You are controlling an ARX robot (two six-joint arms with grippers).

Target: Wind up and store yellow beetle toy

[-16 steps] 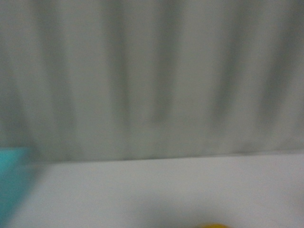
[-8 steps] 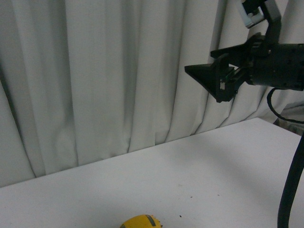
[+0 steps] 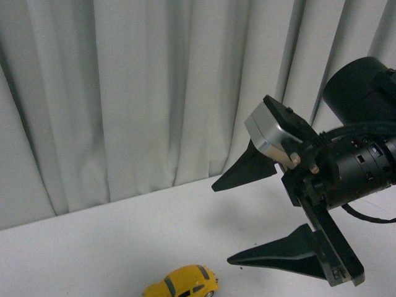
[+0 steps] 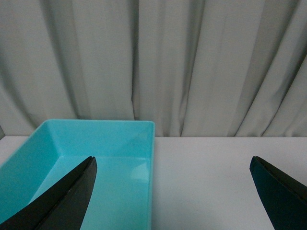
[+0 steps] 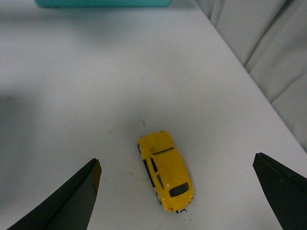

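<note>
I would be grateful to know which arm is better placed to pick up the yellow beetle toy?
Right. The right end effector, open, hangs above the yellow beetle toy, framed in the right wrist view. The left end effector, also open, faces the teal bin, with no toy in view.

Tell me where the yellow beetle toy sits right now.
The yellow beetle toy rests on the white table at the front view's bottom edge, below and left of the open right gripper, untouched.

white table (image 3: 93,247) | on it: yellow beetle toy (image 3: 184,283), upright | teal bin (image 4: 96,139), well apart
</note>
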